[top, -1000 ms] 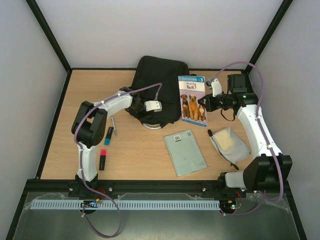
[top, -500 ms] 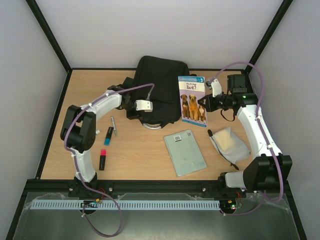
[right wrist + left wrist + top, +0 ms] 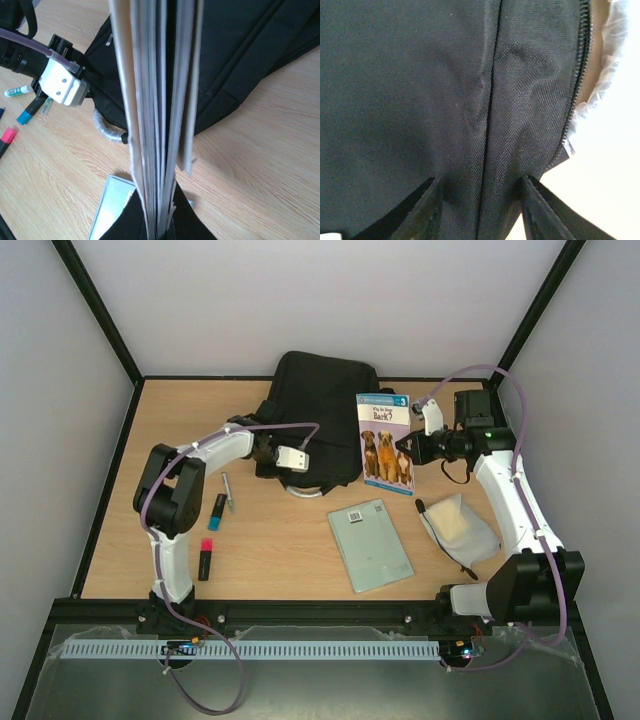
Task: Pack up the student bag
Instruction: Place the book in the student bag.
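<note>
Black fabric backpack [image 3: 318, 418] lies far-centre on the wooden table [image 3: 270, 540]. Left gripper [image 3: 479, 180], jaws part-open, straddles a seam beside the zip [image 3: 580, 75]; it should pinch one flap and lift, widening the mouth. Right gripper [image 3: 159, 212] clamps the upright dog-cover paperback [image 3: 385, 440], poised for insertion.

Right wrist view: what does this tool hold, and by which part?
The right tool is shut on the thin paperback book with dogs on its cover, pinching its open page edge; the book stands upright.
</note>
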{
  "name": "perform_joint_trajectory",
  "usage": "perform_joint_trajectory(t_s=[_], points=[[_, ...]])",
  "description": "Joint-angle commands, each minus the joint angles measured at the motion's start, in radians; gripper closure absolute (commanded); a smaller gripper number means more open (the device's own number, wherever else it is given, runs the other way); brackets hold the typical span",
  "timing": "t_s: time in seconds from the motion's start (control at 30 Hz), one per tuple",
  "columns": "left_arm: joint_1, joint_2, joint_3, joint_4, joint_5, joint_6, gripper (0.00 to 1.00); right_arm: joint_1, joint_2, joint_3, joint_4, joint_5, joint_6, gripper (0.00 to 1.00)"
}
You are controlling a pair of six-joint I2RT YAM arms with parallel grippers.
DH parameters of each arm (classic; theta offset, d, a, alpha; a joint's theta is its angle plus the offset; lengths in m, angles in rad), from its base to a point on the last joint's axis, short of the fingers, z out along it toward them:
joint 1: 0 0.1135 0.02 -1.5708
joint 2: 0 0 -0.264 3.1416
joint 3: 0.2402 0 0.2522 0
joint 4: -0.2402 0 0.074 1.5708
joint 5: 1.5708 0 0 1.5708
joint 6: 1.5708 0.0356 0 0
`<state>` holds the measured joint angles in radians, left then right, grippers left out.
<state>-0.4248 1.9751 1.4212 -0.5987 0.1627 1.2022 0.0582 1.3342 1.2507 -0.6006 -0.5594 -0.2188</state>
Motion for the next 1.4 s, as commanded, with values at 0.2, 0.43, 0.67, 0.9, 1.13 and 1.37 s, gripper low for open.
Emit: perform_joint_trajectory(t_s=[0.2, 0.43, 0.67, 0.9, 1.13, 1.37], points=[[0.000, 0.079, 0.115, 0.038, -0.004, -0.110, 0.81, -0.001, -0.042, -0.033, 0.015, -0.026, 0.012, 0.99], [0.010, 0.031, 0.120, 0.020, 0.058, -0.266, 0.98, -0.001, -0.038, -0.020, 0.008, -0.049, 0.006, 0.99], [0.064, -0.103, 0.098, 0.031, 0.145, -0.539, 0.98, 0.001, -0.021, -0.010, 0.001, -0.110, 0.045, 0.99], [0.101, -0.304, -0.081, 0.049, 0.197, -0.809, 0.98, 0.058, 0.044, 0.039, 0.024, -0.138, 0.097, 0.99], [0.111, -0.509, -0.250, 0.055, 0.195, -0.944, 0.98, 0.142, 0.136, 0.080, 0.068, -0.087, 0.118, 0.99], [0.112, -0.570, -0.345, 0.087, 0.224, -1.104, 0.98, 0.150, 0.280, 0.203, 0.131, -0.065, 0.213, 0.99]])
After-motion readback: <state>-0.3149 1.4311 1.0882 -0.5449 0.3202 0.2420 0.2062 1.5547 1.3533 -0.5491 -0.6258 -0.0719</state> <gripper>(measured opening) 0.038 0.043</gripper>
